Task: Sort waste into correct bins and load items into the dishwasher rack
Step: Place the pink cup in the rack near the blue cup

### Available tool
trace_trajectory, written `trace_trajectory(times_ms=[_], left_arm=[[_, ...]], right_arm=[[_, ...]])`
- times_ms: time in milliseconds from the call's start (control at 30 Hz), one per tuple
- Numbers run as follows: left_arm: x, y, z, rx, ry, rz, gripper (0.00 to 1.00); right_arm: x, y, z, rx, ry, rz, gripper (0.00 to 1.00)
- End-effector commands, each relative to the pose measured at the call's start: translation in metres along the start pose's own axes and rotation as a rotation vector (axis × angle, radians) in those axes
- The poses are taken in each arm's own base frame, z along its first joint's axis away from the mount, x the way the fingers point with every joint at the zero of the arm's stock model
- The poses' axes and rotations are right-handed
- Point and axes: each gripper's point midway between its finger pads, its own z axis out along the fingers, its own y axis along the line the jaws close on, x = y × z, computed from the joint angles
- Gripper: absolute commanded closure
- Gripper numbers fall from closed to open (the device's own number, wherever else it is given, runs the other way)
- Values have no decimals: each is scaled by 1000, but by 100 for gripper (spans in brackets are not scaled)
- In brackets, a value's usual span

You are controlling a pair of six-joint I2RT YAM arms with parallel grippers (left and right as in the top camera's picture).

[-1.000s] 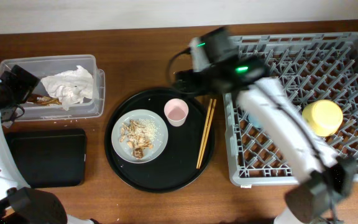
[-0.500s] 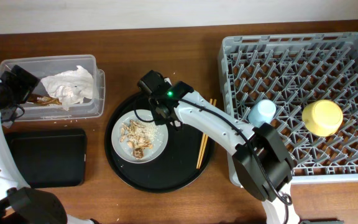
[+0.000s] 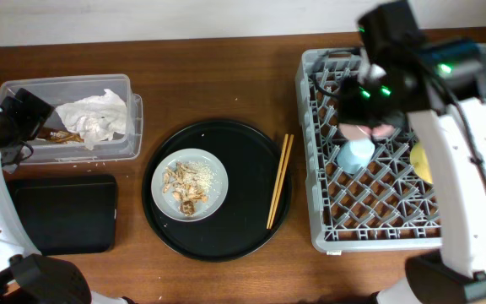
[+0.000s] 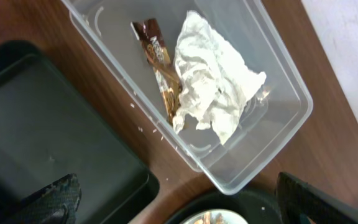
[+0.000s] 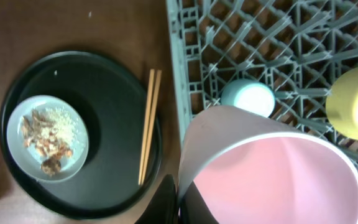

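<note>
Our right fingers point(image 5: 166, 202) clamp the pink cup point(image 5: 272, 180), mouth toward the wrist; rack point(image 5: 303, 37) pegs sit straight below, light-blue cup point(image 5: 248, 98) just beyond. Left fingers point(image 4: 55, 199) spread, empty.

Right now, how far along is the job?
Done: napkin and wrapper in the clear tub; light-blue cup and yellow bowl in the dishwasher rack. In hand: pink cup in the right tool above the rack. Left: plate with food scraps, and chopsticks, on the round black tray.

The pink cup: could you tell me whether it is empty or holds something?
Empty, as far as shown: the right wrist view looks into the pink cup, and its visible inside is bare.
</note>
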Motion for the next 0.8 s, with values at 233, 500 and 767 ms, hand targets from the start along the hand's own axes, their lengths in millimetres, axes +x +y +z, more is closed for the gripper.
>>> trace_trajectory(times_ms=[233, 500, 767], left_arm=[[-3, 2, -3, -4, -10, -9, 1], [-3, 2, -3, -4, -10, -9, 1], [-3, 2, -3, -4, -10, -9, 1]], right_arm=[[52, -19, 34, -1087, 68, -19, 96], [89, -79, 126, -1168, 70, 357, 96], [107, -76, 135, -1152, 147, 371, 96]])
